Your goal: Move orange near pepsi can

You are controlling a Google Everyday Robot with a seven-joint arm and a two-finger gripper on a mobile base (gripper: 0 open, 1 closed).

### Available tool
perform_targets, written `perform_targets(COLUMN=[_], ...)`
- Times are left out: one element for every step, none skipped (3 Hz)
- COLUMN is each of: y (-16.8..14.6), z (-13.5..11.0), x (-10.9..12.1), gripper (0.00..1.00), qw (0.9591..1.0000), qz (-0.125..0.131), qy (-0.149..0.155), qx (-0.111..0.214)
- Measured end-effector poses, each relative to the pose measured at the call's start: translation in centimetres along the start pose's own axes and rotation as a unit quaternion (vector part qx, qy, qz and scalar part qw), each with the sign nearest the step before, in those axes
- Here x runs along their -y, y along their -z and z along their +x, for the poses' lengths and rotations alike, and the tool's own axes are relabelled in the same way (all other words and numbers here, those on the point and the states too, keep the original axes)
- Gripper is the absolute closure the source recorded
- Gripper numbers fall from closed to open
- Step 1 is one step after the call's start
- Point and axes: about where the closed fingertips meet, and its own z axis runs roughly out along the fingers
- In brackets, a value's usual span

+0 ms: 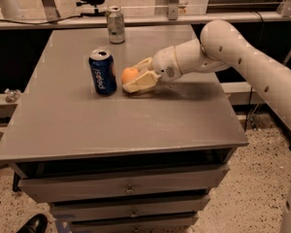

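Observation:
The orange (129, 74) is a small round fruit between the cream fingers of my gripper (134, 76), low over the grey table (136, 115). The gripper is opening around it and reaches in from the right on the white arm (223, 47). The pepsi can (102, 72), dark blue with white lettering and a silver top, stands upright just left of the orange, a small gap between them.
A silver-grey can (116, 24) stands upright at the table's far edge, behind the pepsi can. The table has drawers below its front edge (131, 188). A rail and chair base lie beyond the far edge.

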Motion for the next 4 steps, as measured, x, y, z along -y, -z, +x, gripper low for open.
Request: perform_targets(y=[-0.49, -0.77, -0.92, -0.99], z=[0.24, 0.27, 0.26, 0.27], x=[-0.20, -0.47, -0.67, -0.81], gripper=[0.60, 0.36, 0.13, 0.00], qw=[1.0000, 0.9999, 0.9998, 0.9997], qz=[-0.008, -0.014, -0.019, -0.023], qy=[-0.002, -0.002, -0.002, -0.002], qx=[0.002, 0.004, 0.003, 0.002])
